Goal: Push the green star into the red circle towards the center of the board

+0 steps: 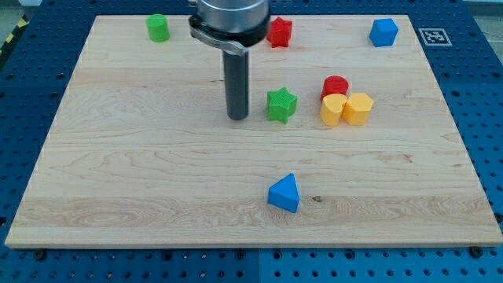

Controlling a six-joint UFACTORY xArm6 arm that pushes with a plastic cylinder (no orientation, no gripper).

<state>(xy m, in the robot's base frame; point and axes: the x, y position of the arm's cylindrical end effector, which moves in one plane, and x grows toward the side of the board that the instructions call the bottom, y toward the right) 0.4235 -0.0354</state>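
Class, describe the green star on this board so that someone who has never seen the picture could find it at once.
Start at the wooden board and find the dark rod near its middle; my tip touches down there. The green star lies just to the view's right of it, apart from the tip. The other green block is a cylinder at the view's top left, and the red circle sits further right.

You see a pale wooden board [157,181] with visible grain, filling most of the view. It rests on a blue perforated table [487,118], rows of small holes showing along the view's right, left and bottom. At the view's top right, a white fiducial tag [434,35] sits just off the board's corner. At top left, a strip of yellow-black tape [11,35]. Light is even and soft; shadows are short.
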